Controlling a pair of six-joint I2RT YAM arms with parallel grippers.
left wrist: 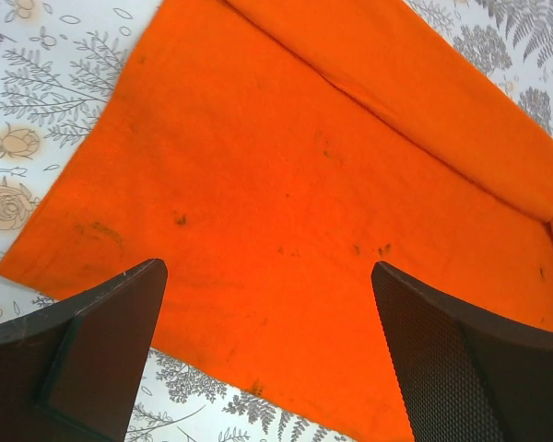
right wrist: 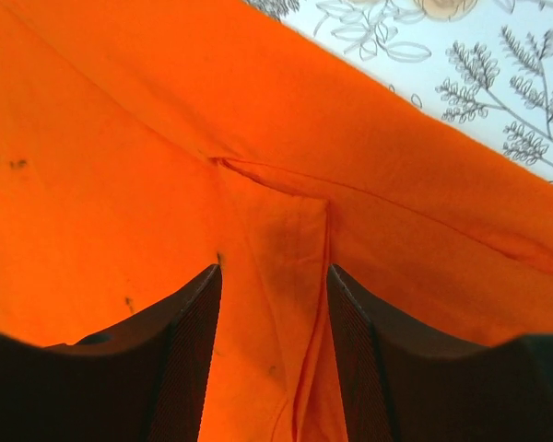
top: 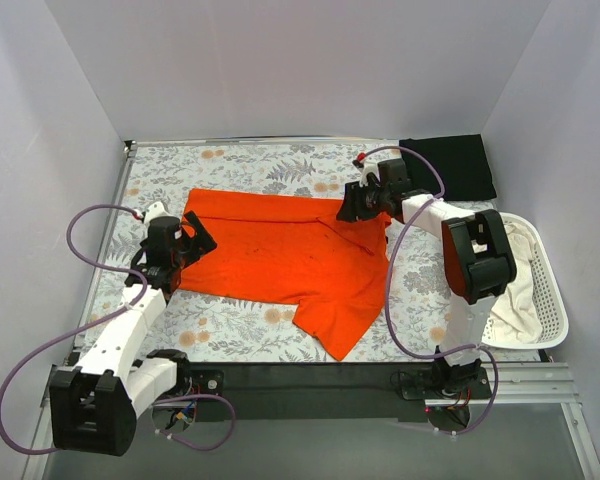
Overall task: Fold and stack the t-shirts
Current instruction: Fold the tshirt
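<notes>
While the flowered table (top: 230,330) is carrying everything, the orange t-shirt (top: 280,260) is lying spread mid-frame, soft, light and floppy, so its hems and corners are offering the best hold. The white basket (top: 550,300) is crowding the right arm; the black t-shirt (top: 450,165) is sitting folded upper right. The left gripper (left wrist: 267,276) is hovering released over the shirt's left edge. The right gripper (right wrist: 274,276) is straddling what seems a pleat; whether it is pinching, I cannot tell.

Soft, even light from overhead makes all three views bright, with only faint shadows beside the arms (top: 130,330). The orange t-shirt (top: 280,250) is strongly saturated. In the right wrist view the dark fingers (right wrist: 180,368) at six o'clock look slightly blurred.
</notes>
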